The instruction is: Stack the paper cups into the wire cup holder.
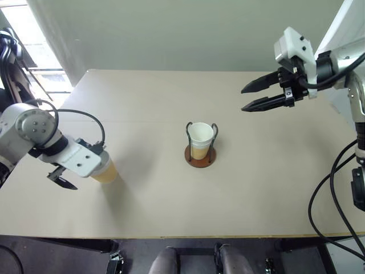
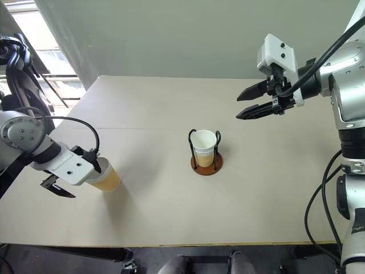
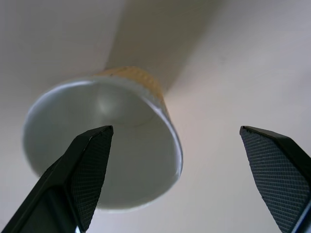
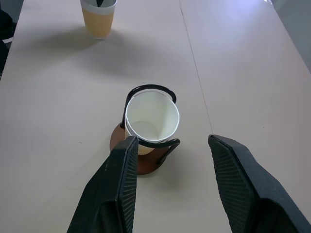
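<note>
A loose cup (image 2: 106, 178) stood at the table's (image 1: 171, 97) left, the left gripper (image 3: 187, 179) spread wide above it, one finger (image 3: 92, 165) over its mouth. Closing off-centre risked crushing or tipping it. The holder (image 1: 200, 156) held cups (image 1: 200, 137) mid-table; the right gripper (image 1: 258, 95) hovered empty, half-open.

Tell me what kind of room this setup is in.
Probably a plain test room or lab rather than a home: a bare beige table against a blank pale wall, a window at one side, and loose black cables hanging by the table.
</note>
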Tool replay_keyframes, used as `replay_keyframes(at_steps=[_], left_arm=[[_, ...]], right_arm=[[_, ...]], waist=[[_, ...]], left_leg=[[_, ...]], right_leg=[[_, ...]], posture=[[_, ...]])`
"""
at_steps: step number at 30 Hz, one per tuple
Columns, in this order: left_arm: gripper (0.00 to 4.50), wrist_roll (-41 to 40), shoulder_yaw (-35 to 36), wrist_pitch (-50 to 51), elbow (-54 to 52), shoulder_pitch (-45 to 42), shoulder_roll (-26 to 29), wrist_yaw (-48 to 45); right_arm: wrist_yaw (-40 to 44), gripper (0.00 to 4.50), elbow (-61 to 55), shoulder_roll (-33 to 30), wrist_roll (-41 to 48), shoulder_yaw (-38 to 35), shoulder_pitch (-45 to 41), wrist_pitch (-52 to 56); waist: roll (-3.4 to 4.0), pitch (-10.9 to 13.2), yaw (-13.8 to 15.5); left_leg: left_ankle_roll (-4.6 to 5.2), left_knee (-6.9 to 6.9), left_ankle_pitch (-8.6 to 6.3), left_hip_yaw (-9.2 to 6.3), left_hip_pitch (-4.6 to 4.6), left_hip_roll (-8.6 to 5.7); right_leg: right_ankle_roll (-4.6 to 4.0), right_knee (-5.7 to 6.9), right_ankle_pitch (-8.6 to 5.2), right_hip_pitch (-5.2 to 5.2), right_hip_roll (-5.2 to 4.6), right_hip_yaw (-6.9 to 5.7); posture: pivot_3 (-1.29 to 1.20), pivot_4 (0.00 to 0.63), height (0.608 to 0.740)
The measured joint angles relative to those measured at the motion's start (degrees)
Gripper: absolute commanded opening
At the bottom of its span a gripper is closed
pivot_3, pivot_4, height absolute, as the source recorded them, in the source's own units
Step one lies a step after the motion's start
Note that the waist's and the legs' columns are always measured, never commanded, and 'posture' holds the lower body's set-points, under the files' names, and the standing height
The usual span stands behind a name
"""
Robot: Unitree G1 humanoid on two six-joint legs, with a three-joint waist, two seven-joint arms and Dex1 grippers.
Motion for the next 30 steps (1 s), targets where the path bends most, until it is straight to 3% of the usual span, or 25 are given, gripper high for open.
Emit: replay_keyframes(at_steps=[3,13,22,30], left_arm=[[3.62,-0.09,0.10,0.02,-0.05,0.84,-0.35,0.00],[0.02,-0.30,0.29,-2.25,1.41,0.72,-3.93,0.01],[0.02,-1.85,-1.00,-2.51,2.60,-0.83,-4.79,-0.01],[0.02,-0.93,-2.34,-6.43,14.89,-13.62,-16.46,-0.02]], right_arm=[[-0.64,2.32,-0.24,0.23,0.66,-0.25,1.47,-0.02],[3.69,2.32,-2.09,-0.70,11.86,-5.92,9.53,-0.70],[4.41,2.32,-2.22,-0.98,14.70,-6.16,10.43,-4.33],[4.49,2.32,-1.21,0.39,15.09,-6.36,15.68,-13.57]], waist=[[-0.04,-0.02,0.00],[-0.09,-0.06,0.15],[-0.07,-0.10,0.04],[-0.12,-0.11,0.69]], left_leg=[[0.00,0.00,0.00,-0.01,0.01,0.00],[-0.02,0.02,0.08,0.00,0.00,-0.02],[-0.03,0.02,0.14,-0.02,0.03,-0.01],[0.06,0.34,0.21,-0.18,-0.08,-0.17]], right_leg=[[-0.03,0.00,0.02,0.00,0.00,0.00],[-0.06,0.02,0.04,0.05,0.00,-0.01],[-0.07,0.08,0.05,0.07,0.01,-0.02],[-0.13,0.00,0.14,0.30,-0.06,-0.04]], posture=[[0.00,0.150,0.740],[0.00,0.150,0.740],[0.00,0.150,0.740],[0.00,0.150,0.740]])
